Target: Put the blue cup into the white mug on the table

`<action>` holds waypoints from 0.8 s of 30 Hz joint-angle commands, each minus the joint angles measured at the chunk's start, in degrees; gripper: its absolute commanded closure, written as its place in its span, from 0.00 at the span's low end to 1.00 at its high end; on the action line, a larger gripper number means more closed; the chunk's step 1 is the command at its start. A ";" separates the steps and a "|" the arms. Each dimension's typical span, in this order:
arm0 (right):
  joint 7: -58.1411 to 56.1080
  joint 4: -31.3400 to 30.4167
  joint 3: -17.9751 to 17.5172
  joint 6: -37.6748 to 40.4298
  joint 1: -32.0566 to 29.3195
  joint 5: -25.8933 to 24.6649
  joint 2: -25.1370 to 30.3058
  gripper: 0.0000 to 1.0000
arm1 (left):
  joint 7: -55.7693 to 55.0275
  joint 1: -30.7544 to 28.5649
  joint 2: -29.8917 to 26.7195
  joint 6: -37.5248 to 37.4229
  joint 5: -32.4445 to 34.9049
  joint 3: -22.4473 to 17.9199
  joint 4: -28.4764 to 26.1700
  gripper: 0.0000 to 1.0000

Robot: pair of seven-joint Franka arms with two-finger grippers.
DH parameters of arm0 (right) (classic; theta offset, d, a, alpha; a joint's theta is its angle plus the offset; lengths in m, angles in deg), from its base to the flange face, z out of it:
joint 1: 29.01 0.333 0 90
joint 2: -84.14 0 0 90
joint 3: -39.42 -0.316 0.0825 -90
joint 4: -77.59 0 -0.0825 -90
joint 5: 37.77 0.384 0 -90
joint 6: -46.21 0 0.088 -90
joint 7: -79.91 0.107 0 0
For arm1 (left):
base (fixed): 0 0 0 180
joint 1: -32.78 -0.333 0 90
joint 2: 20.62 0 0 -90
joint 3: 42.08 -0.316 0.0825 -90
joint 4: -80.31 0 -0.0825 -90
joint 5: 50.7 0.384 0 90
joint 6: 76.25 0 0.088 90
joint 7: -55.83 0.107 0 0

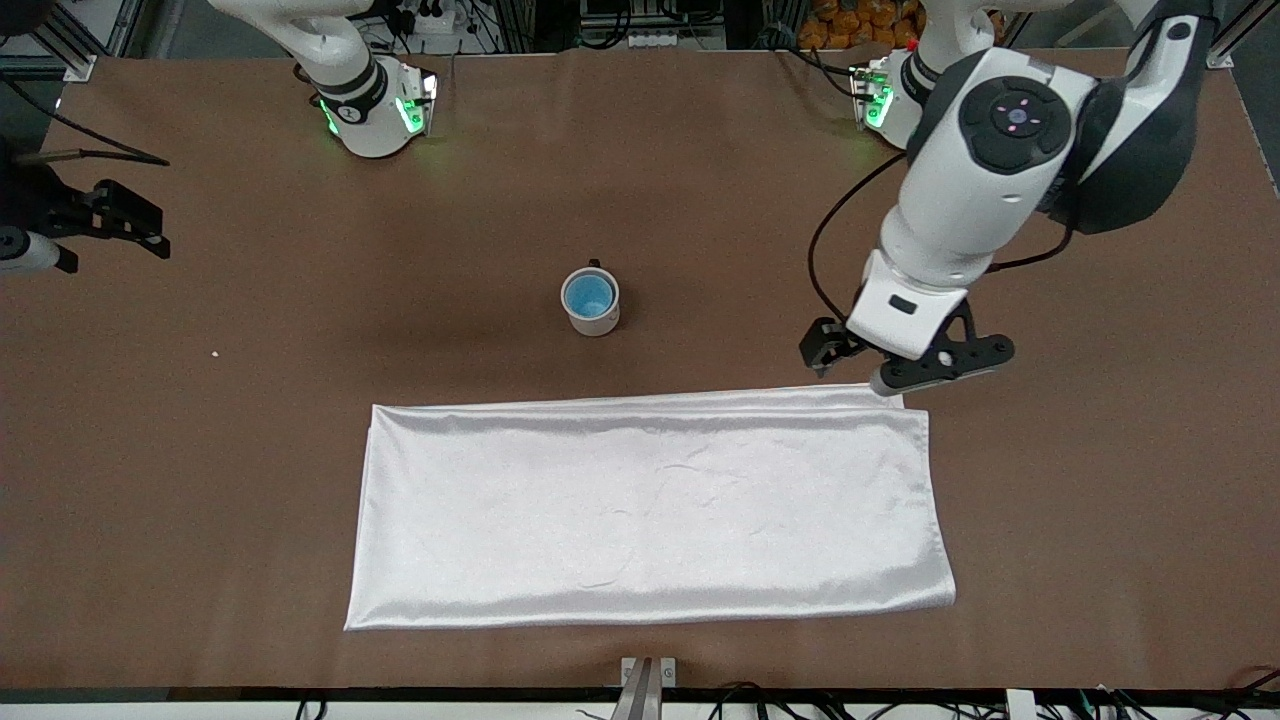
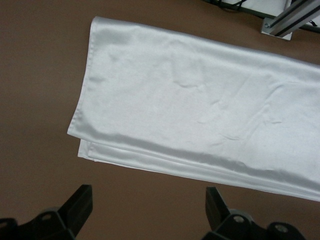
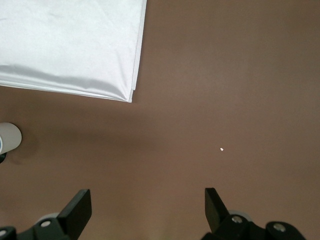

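cup (image 1: 588, 293) in mug (image 1: 592, 320), cloth (image 1: 650, 510) nearer camera

A shiny white satin cloth (image 1: 650, 510), folded into a long rectangle, lies flat on the plain brown matte table (image 1: 250, 450), its layered edge showing at one end. Aluminium frame rails (image 1: 90, 40) and dark cables (image 1: 640, 25) run along the table's edge by the bases. Even overhead light falls, with soft shadows.
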 commanded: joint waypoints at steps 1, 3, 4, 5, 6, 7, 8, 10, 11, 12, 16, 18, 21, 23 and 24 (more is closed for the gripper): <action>4.82 2.45 -0.49 1.54 -0.48 0.66 -0.09 0.00 | 2.58 -3.69 -2.72 -1.15 -1.17 0.29 -1.52 0.00; 6.41 2.63 -0.49 1.54 -0.48 0.75 -0.09 0.00 | 3.55 -4.84 -2.72 -1.76 -1.34 0.46 -1.52 0.00; 6.67 2.63 -0.49 1.54 -0.48 0.67 -0.09 0.00 | 4.07 -5.36 -2.72 -2.20 -1.26 0.64 -1.52 0.00; 6.68 2.63 -0.49 1.45 -0.48 0.66 -0.09 0.00 | 4.69 -5.72 -2.72 -2.56 -1.34 0.64 -1.52 0.00; 6.68 2.63 -0.49 1.45 -0.48 0.75 -0.09 0.00 | 5.13 -5.90 -2.72 -2.65 -1.43 0.73 -1.52 0.00; 6.68 2.63 -0.49 1.36 -0.57 0.75 -0.09 0.00 | 5.22 -5.98 -2.81 -2.73 -1.43 0.73 -1.52 0.00; 6.68 2.63 -0.49 1.27 -0.57 0.75 -0.09 0.00 | 5.31 -6.07 -2.81 -2.73 -1.52 0.64 -1.52 0.00; 6.68 2.63 -0.49 1.18 -0.57 0.75 -0.09 0.00 | 5.66 -6.60 -2.99 -2.73 -1.87 0.38 -1.52 0.00; 6.68 2.63 -0.49 1.18 -0.57 0.75 -0.09 0.00 | 6.62 -6.86 -3.68 -2.73 -2.57 0.12 -1.52 0.00; 6.68 2.63 -0.49 1.18 -0.57 0.75 -0.09 0.00 | 7.76 -6.86 -4.30 -2.73 -3.45 -0.50 -1.52 0.00; 6.59 2.54 -0.49 1.01 -0.83 1.01 -0.17 0.00 | 14.26 -6.25 -5.36 -2.82 -7.66 -5.50 -1.79 0.00; 6.50 2.54 -0.40 0.92 -1.09 1.89 -0.26 0.00 | 17.16 -5.99 -6.32 -3.61 -8.90 -7.61 -1.87 0.00; 6.33 2.54 -0.40 0.83 -1.79 3.04 -0.35 0.00 | 20.42 -5.28 -6.77 -5.10 -10.39 -10.60 -1.87 0.00; 6.32 2.54 -0.40 0.75 -1.88 3.30 -0.35 0.00 | 22.09 -4.67 -7.12 -7.03 -10.75 -12.45 -1.87 0.00; 6.32 2.54 -0.40 0.74 -1.88 3.30 -0.35 0.00 | 23.05 -4.32 -7.38 -7.74 -10.75 -13.32 -1.87 0.00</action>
